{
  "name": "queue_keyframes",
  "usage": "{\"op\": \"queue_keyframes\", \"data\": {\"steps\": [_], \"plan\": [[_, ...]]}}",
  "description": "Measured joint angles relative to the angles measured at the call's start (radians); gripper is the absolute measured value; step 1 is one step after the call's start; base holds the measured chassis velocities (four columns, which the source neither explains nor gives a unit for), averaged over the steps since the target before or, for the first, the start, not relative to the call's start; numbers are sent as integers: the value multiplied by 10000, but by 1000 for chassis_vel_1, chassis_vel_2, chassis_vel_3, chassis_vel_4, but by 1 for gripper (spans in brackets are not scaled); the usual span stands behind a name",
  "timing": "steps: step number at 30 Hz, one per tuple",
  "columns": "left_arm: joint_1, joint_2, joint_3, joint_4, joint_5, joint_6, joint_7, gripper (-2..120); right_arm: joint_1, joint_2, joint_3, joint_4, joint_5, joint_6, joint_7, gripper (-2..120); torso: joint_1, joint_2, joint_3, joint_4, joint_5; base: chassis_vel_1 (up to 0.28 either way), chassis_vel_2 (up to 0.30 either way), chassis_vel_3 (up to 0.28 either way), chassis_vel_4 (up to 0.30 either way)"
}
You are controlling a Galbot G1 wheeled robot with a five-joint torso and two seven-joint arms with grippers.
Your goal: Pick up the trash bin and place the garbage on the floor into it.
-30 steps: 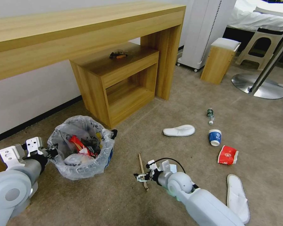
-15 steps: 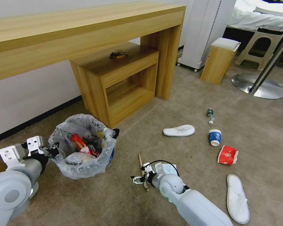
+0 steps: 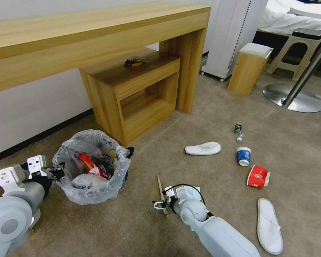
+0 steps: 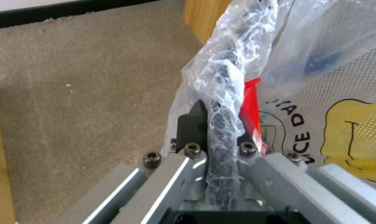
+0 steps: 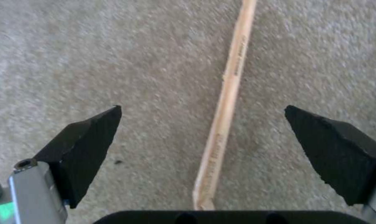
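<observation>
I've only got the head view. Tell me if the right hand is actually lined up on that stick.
Observer: Right wrist view: the right hand is open just above the floor. The stick lies lengthwise between its two fingers and touches neither.
Operator: Good. Now confirm the left hand's grip on the bin.
Observer: Left wrist view: the left hand is shut on the trash bin, clamping the rim where the plastic bag is folded over it.
</observation>
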Motion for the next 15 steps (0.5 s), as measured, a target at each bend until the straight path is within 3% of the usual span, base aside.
{"op": "queue_keyframes", "data": {"steps": [5,11,15], "plan": [[-21,-2,34,-18,14,0,-18,0,2,7,59,-183,-107,113,-266,98,0,0,0,0,0,0,0,0,0],[-26,4,37,-20,21,0,-31,0,37,-1,94,-432,-376,266,-751,75,0,0,0,0,0,0,0,0,0],[-60,0,66,4,26,-1,-31,0,44,6,92,-550,-451,294,-797,69,0,0,0,0,0,0,0,0,0]]}}
